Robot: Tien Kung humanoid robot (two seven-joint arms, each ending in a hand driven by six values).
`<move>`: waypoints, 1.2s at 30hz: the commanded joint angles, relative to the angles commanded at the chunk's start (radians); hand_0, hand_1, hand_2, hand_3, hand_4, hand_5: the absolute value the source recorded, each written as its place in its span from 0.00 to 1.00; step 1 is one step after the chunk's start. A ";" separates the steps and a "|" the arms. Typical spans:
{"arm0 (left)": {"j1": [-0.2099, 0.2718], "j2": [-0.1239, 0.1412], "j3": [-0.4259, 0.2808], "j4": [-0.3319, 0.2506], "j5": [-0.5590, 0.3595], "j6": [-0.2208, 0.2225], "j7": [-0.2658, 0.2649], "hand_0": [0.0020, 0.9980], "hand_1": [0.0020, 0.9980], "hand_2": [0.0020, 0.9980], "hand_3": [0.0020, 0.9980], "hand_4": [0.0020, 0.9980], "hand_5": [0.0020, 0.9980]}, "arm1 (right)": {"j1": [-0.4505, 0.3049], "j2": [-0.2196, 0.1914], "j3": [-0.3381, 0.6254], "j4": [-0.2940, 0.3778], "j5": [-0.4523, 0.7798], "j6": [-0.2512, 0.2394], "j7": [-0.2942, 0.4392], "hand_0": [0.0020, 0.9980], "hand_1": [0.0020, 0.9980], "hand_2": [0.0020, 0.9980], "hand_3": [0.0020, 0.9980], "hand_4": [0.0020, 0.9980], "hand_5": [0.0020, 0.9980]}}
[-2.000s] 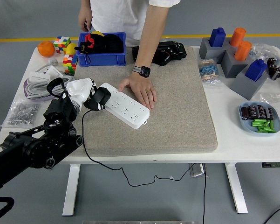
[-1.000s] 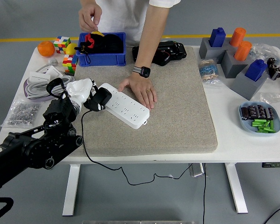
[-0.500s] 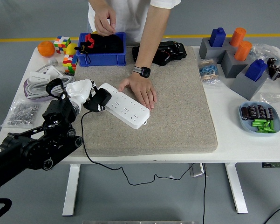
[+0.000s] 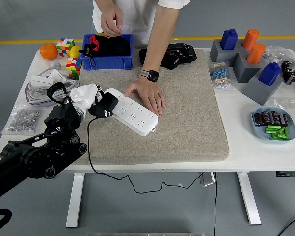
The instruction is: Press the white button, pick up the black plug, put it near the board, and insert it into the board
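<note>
A white power strip lies slantwise on the grey mat. A person's hand rests flat on its far side and holds it down. My left hand, with a white palm and black fingers, is shut on the black plug at the strip's left end. The plug's black cord runs down over the mat's front edge and off the table. The plug touches or sits over the strip's end; whether its pins are in a socket is hidden. My right hand is out of sight.
A blue bin stands at the back left, with the person's other hand above it. Cubes, an orange, coiled cable and a bag of screws fill the left side. Grey blocks and a blue dish sit on the right.
My left hand with the plug has shifted slightly right toward the strip's end. The person's free hand has risen from beside the blue bin to above it. The hand on the strip stayed put.
</note>
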 joint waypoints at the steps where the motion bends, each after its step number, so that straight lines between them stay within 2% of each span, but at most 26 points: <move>1: 0.001 0.000 0.000 0.000 -0.004 -0.001 -0.001 0.58 0.74 0.62 0.74 0.99 0.45 | 0.000 0.000 -0.001 0.000 0.000 0.000 0.000 0.64 0.61 0.65 0.63 0.67 0.40; 3: 0.001 0.000 -0.002 0.000 -0.010 0.000 -0.006 0.58 0.74 0.62 0.74 0.99 0.45 | 0.001 0.000 -0.001 0.000 0.000 0.000 0.000 0.64 0.61 0.65 0.63 0.67 0.40; 4: 0.001 0.001 -0.002 -0.001 -0.012 0.001 -0.007 0.78 0.86 0.77 0.82 1.00 0.55 | 0.001 0.000 0.000 0.000 -0.001 0.000 0.000 0.64 0.61 0.65 0.62 0.67 0.40; 9: 0.001 0.001 -0.003 0.003 -0.020 0.002 -0.015 0.78 0.86 0.77 0.82 1.00 0.55 | 0.001 0.001 0.001 0.000 0.000 0.000 0.001 0.64 0.61 0.65 0.62 0.67 0.40; 10: 0.002 0.001 -0.003 0.003 -0.020 0.002 -0.015 0.87 0.93 0.92 0.93 1.00 0.63 | 0.002 0.001 0.001 0.000 0.000 0.000 0.001 0.64 0.61 0.65 0.62 0.67 0.40; 15: 0.005 0.004 -0.006 -0.008 -0.028 -0.003 -0.020 0.87 0.93 0.92 0.93 1.00 0.63 | 0.001 0.000 0.000 0.000 -0.001 0.001 0.001 0.64 0.61 0.65 0.62 0.67 0.40; 16: 0.008 0.006 -0.010 -0.016 -0.028 -0.002 -0.023 0.91 0.97 0.96 0.97 1.00 0.68 | 0.001 0.001 0.000 0.000 -0.001 0.001 0.001 0.64 0.61 0.65 0.62 0.67 0.40; 17: 0.011 0.007 -0.014 -0.023 -0.029 0.000 -0.027 0.91 0.97 0.96 0.97 1.00 0.68 | 0.001 0.001 0.001 0.000 -0.001 0.000 0.001 0.64 0.61 0.65 0.62 0.67 0.40; 20: 0.029 0.016 -0.030 -0.057 -0.023 0.027 -0.058 0.91 0.97 0.96 0.97 1.00 0.68 | 0.001 0.002 0.001 0.001 -0.001 0.000 0.001 0.64 0.61 0.65 0.62 0.67 0.40; 22: 0.049 0.030 -0.038 -0.093 -0.011 0.061 -0.096 0.92 0.97 0.95 0.95 1.00 0.70 | 0.001 0.002 0.001 0.001 -0.001 0.000 0.002 0.64 0.60 0.65 0.62 0.67 0.40; 23: 0.069 0.045 -0.043 -0.124 0.003 0.089 -0.124 0.92 0.97 0.95 0.95 1.00 0.70 | 0.000 0.003 0.002 0.000 -0.002 0.000 0.002 0.64 0.60 0.65 0.62 0.67 0.40; 24: 0.074 0.049 -0.044 -0.136 0.006 0.097 -0.132 0.92 0.97 0.95 0.95 1.00 0.70 | 0.000 0.003 0.003 0.000 -0.002 0.000 0.002 0.64 0.60 0.65 0.62 0.67 0.40; 27: 0.120 0.087 -0.044 -0.210 0.039 0.122 -0.163 0.92 0.97 0.95 0.95 1.00 0.70 | -0.003 0.004 0.006 -0.001 -0.003 0.000 0.002 0.64 0.60 0.65 0.62 0.67 0.40; 28: 0.133 0.098 -0.043 -0.231 0.045 0.124 -0.168 0.94 0.95 0.90 0.87 1.00 0.70 | -0.003 0.003 0.006 -0.002 -0.003 -0.001 0.002 0.64 0.60 0.65 0.62 0.67 0.40; 32: 0.172 0.137 -0.035 -0.280 0.073 0.115 -0.185 0.94 0.95 0.90 0.87 1.00 0.70 | -0.002 0.003 0.012 0.000 -0.003 -0.001 0.003 0.64 0.60 0.65 0.62 0.67 0.40; 33: 0.181 0.145 -0.032 -0.285 0.076 0.117 -0.195 0.94 0.95 0.90 0.87 1.00 0.70 | -0.002 0.002 0.013 0.000 -0.002 -0.001 0.003 0.64 0.60 0.65 0.62 0.67 0.40; 34: 0.188 0.152 -0.031 -0.286 0.077 0.114 -0.202 0.95 0.97 0.91 0.88 0.94 0.67 | -0.001 0.002 0.014 0.000 -0.003 -0.002 0.003 0.64 0.60 0.65 0.62 0.67 0.40; 36: 0.196 0.160 -0.027 -0.282 0.077 0.109 -0.209 0.95 0.97 0.91 0.88 0.94 0.67 | 0.000 0.002 0.014 0.000 -0.002 -0.002 0.004 0.64 0.60 0.65 0.62 0.67 0.40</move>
